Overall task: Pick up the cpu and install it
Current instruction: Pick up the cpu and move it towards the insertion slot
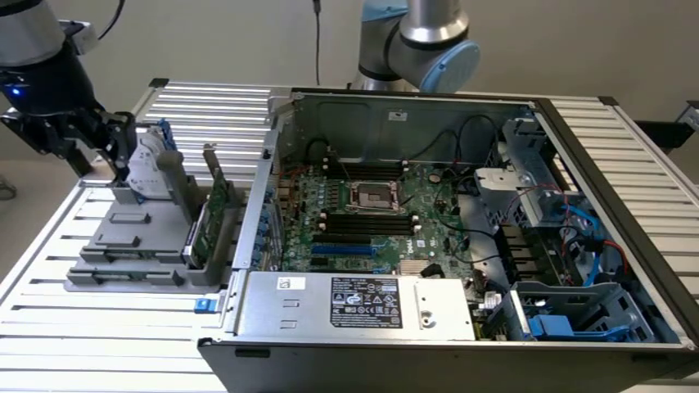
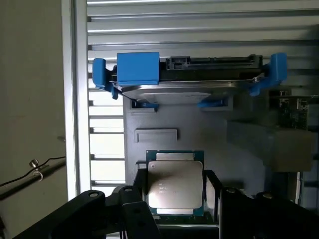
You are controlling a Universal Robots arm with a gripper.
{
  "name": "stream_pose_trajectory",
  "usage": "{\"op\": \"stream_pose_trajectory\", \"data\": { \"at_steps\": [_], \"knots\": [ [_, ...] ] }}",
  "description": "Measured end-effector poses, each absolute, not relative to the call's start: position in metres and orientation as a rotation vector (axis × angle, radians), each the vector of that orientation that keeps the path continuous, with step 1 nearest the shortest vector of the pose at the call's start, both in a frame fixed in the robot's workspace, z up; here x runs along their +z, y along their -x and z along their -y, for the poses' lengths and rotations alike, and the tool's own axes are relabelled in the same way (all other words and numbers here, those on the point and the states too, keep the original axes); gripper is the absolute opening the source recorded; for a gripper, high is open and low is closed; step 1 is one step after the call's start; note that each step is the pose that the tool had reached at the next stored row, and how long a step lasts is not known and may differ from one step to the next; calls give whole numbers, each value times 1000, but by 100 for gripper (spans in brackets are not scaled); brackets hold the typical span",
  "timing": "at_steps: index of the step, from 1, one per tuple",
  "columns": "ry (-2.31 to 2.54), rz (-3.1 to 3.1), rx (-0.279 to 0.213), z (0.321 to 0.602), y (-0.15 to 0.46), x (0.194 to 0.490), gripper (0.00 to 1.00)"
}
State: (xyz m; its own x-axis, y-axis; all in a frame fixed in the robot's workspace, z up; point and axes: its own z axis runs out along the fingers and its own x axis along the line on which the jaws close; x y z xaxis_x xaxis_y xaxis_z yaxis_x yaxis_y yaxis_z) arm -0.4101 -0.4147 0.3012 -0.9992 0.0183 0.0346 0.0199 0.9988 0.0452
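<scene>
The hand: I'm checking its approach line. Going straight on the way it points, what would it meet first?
Most likely the grey holder or the table top, directly ahead of the hand; how near it is, I cannot tell.

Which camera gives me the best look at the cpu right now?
Wrist view: the cpu faces the camera, its silvery top unobstructed. In the exterior view the gripper at the grey holder hides it.

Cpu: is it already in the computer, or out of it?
Out. The cpu is held in the gripper near the blue-handled hard drive, outside the computer case; the motherboard socket looks empty.
</scene>
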Motion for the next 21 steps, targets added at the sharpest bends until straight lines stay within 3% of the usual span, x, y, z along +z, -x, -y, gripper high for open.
{"op": "stream_pose_trajectory", "data": {
  "at_steps": [21],
  "knots": [
    [33, 3091, -68, 413, 342, 392, 55]
  ]
}}
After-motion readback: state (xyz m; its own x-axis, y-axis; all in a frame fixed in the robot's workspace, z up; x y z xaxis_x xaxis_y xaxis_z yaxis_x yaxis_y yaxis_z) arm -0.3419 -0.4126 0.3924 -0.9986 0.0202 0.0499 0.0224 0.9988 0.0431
